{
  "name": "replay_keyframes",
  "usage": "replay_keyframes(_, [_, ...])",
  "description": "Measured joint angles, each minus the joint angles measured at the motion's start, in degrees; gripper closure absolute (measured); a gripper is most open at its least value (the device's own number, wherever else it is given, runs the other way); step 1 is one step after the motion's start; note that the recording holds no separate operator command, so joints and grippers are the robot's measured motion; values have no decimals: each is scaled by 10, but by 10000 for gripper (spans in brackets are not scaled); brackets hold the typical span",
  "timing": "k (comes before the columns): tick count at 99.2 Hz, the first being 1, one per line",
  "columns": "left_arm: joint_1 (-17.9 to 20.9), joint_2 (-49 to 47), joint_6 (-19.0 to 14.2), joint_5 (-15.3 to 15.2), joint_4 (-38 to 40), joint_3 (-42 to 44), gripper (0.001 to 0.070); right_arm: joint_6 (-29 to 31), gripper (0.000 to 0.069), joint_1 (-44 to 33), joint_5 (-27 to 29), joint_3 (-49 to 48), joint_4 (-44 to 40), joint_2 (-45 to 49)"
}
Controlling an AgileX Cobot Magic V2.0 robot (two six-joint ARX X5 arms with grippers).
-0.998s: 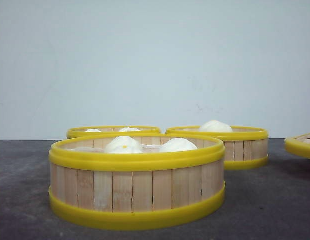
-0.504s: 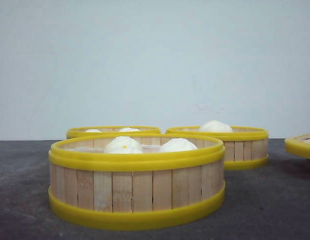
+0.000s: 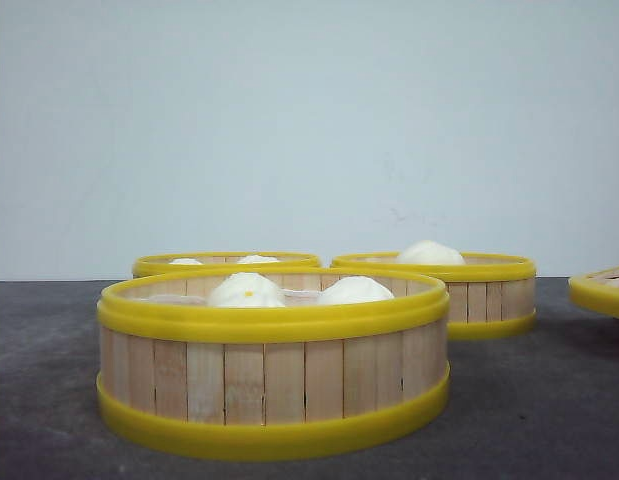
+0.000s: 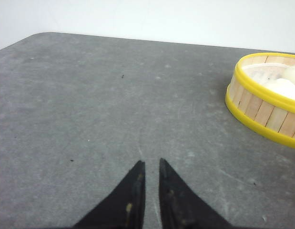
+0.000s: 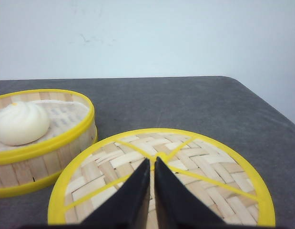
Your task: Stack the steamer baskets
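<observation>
Three steamer baskets with pale slat walls and yellow rims stand on the dark grey table. The nearest basket (image 3: 274, 380) holds two white buns. Behind it are a left basket (image 3: 226, 263) and a right basket (image 3: 484, 297), each with buns. My left gripper (image 4: 151, 163) is shut and empty over bare table, with one basket (image 4: 264, 107) well off to its side. My right gripper (image 5: 151, 161) is shut and empty just above a woven lid (image 5: 209, 176) with a yellow rim, beside a basket (image 5: 42, 148) holding one bun.
The woven lid (image 3: 601, 290) shows at the right edge of the front view. A pale wall stands behind the table. The table's rounded corner (image 5: 242, 86) and its edge lie beyond the lid.
</observation>
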Motion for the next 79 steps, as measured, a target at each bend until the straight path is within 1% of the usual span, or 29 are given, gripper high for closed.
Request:
replay_keyframes(18, [0, 0, -1, 0, 2, 0, 684, 0, 680, 0, -1, 0, 1, 0])
replay_keyframes(27, [0, 0, -17, 1, 13, -4, 684, 6, 680, 0, -5, 0, 6, 0])
replay_keyframes(36, [0, 0, -54, 1, 17, -5, 684, 24, 680, 0, -6, 0, 7, 0])
replay_keyframes(47, [0, 0, -121, 1, 17, -5, 684, 56, 680, 0, -7, 0, 8, 0])
replay_keyframes(55, [0, 0, -159, 1, 17, -5, 684, 87, 680, 0, -8, 0, 3, 0])
replay_keyframes(63, [0, 0, -178, 1, 17, -5, 684, 118, 680, 0, -19, 0, -10, 0])
replay_keyframes(79, [0, 0, -202, 1, 17, -5, 684, 181, 680, 0, -21, 0, -7, 0])
